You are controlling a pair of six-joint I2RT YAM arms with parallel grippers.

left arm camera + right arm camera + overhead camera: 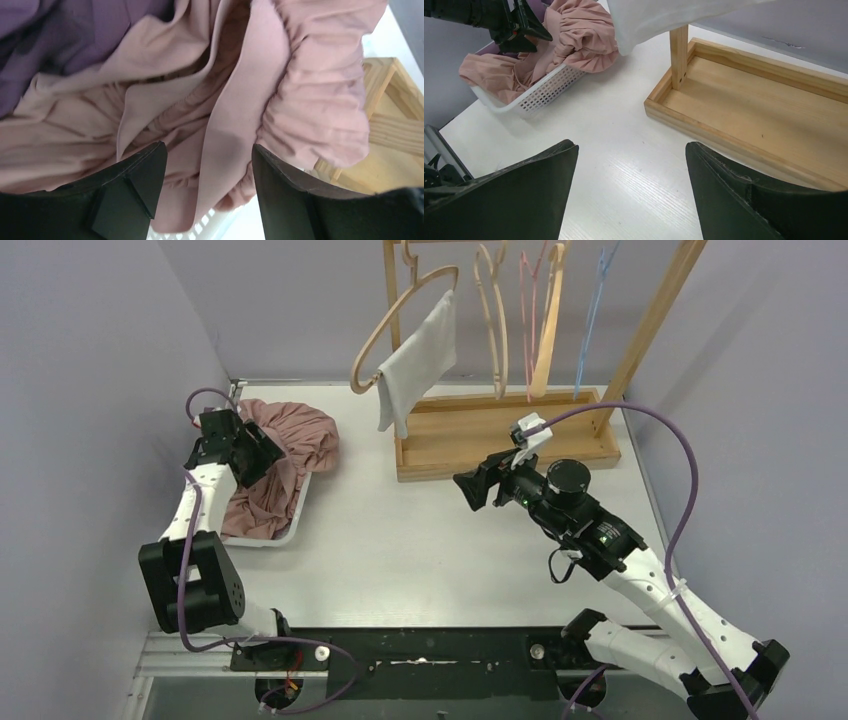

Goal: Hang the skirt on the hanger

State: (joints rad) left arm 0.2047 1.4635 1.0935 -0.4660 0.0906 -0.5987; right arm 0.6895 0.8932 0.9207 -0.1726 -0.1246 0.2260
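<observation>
Two arms work at one white table point(420, 550). At the left of the top view stands one white basket point(287, 537), and one pink skirt point(300, 430) lies crumpled in it and hangs over its far rim. The skirt is not on a hanger. In the left wrist view one purple cloth point(50, 30) shows in the upper left, beside the pink folds.

The left gripper point(206, 150) is down over the basket. Its two fingers stand apart with a fold of the skirt between the tips. It is not possible to tell if they press it.

At the upper centre is one wooden rack point(500, 455). Five hangers can be counted on it: three wooden, one pink, one blue. The leftmost hanger point(400, 315) carries one white cloth point(420, 360).

The right gripper point(470, 488) hovers over the table just before the rack. Its two fingers are wide apart and hold nothing.
</observation>
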